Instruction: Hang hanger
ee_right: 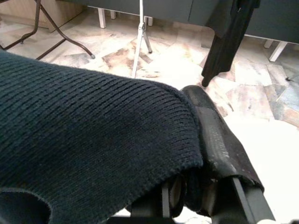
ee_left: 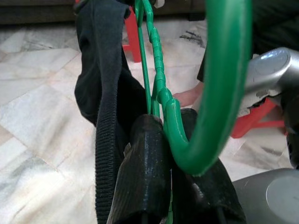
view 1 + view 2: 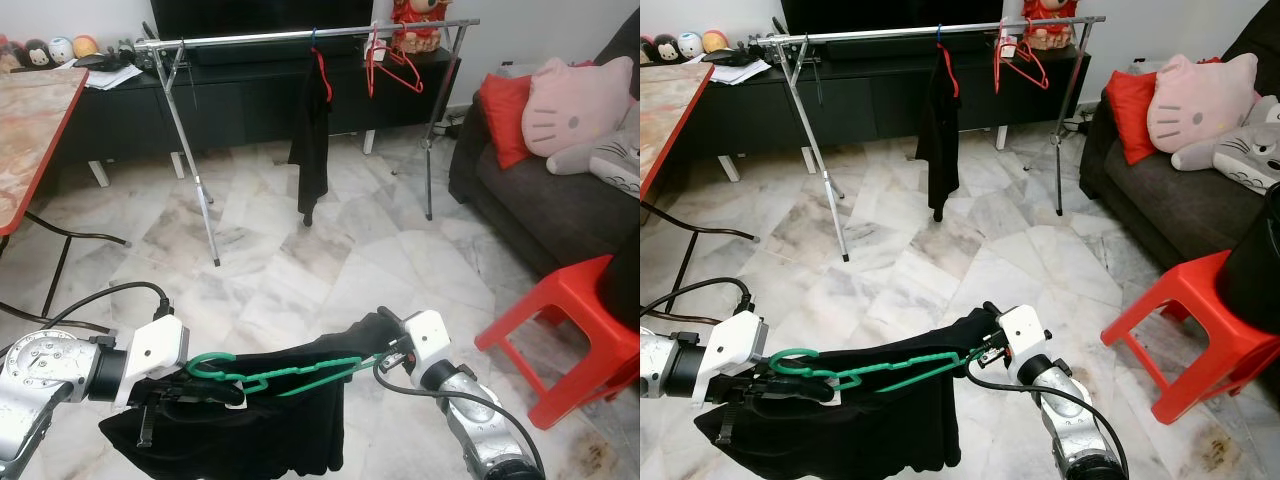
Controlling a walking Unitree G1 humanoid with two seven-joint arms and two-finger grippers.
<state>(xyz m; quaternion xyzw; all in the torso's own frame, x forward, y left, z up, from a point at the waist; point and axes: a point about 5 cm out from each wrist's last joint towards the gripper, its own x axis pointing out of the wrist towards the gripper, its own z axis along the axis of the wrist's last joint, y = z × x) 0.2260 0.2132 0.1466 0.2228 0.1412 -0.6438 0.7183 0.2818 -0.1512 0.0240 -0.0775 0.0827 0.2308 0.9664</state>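
A green plastic hanger (image 3: pixel 290 375) lies level in front of me, low over the floor, with a black knit garment (image 3: pixel 250 425) hanging down beside it. My left gripper (image 3: pixel 205 388) is shut on the hanger's neck just below the hook (image 2: pixel 224 84). My right gripper (image 3: pixel 385 352) is shut on the garment at the hanger's other end; the knit cloth (image 1: pixel 93 140) covers most of its fingers (image 1: pixel 217 140). Across the room stands a silver clothes rail (image 3: pixel 300 36), carrying a black garment (image 3: pixel 312 140) and red hangers (image 3: pixel 392 60).
A red plastic stool (image 3: pixel 570 330) stands close on my right, with a dark sofa (image 3: pixel 520 200) and a pink cushion (image 3: pixel 575 100) behind it. A marble-topped table (image 3: pixel 30 120) is on the left. A black TV console (image 3: pixel 250 95) runs behind the rail. Marble floor lies between.
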